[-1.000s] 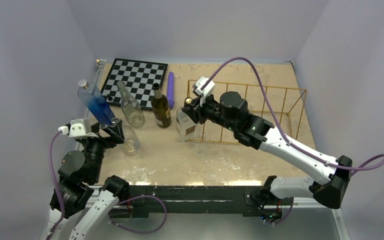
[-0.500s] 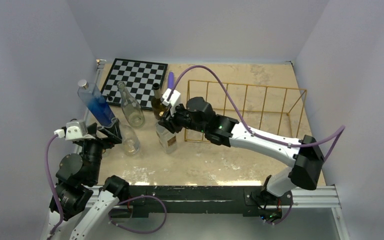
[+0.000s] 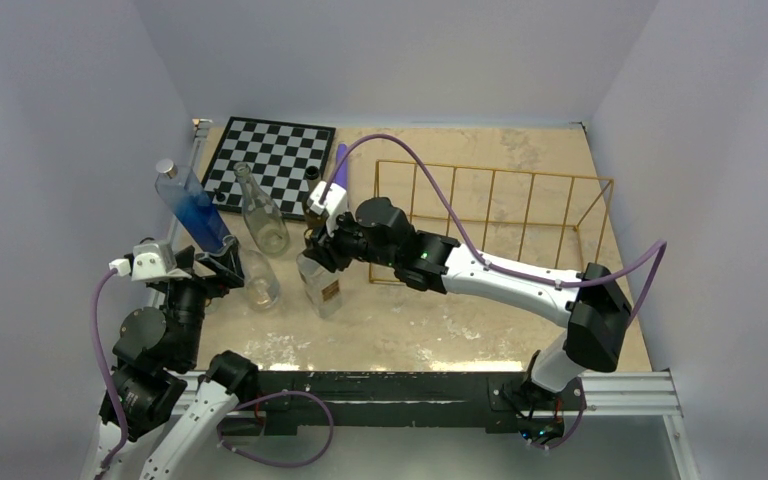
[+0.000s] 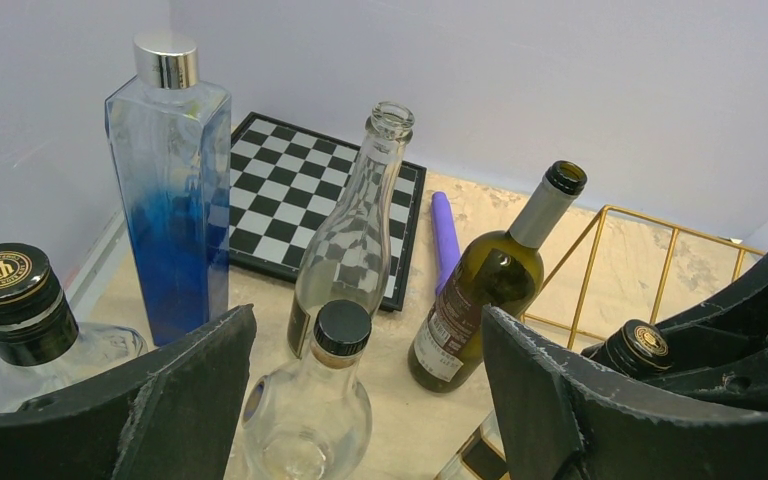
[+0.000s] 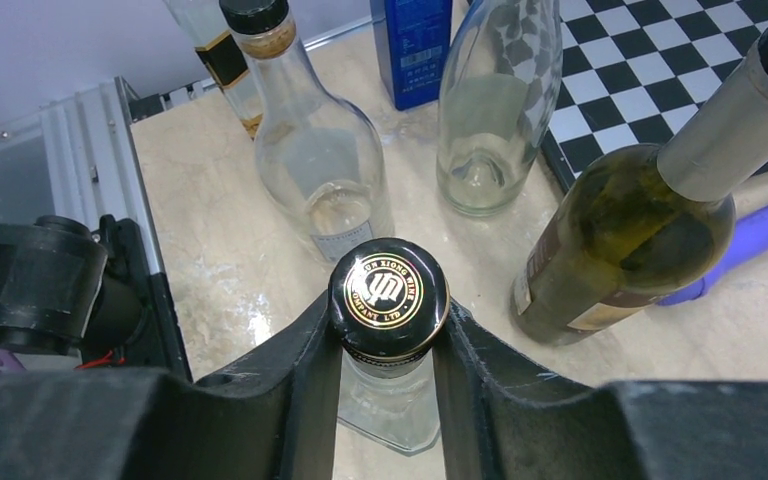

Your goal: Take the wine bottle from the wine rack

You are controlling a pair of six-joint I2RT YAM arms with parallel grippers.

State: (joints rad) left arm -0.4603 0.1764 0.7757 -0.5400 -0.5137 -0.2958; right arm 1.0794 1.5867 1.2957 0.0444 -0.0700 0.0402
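Note:
My right gripper [image 3: 322, 247] is shut on the neck of a clear wine bottle [image 3: 321, 285] with a black gold-printed cap [image 5: 388, 295]. It holds the bottle upright, left of the gold wire wine rack [image 3: 495, 215] and outside it. In the right wrist view both fingers [image 5: 305, 370] press the neck just under the cap. I cannot tell whether the base touches the table. The rack holds no bottle. My left gripper [image 3: 235, 268] is open, and its jaws stand either side of a round clear bottle [image 4: 310, 420] without touching it.
A tall blue square bottle [image 3: 192, 208], a slim clear bottle [image 3: 260, 215] and a dark green wine bottle [image 5: 620, 230] stand close to the left of and behind the held bottle. A purple stick [image 3: 341, 165] and a chessboard [image 3: 270, 155] lie at the back left.
My right arm has carried the clear bottle leftward from the rack's left end to a spot beside the green bottle. The left arm has hardly moved.

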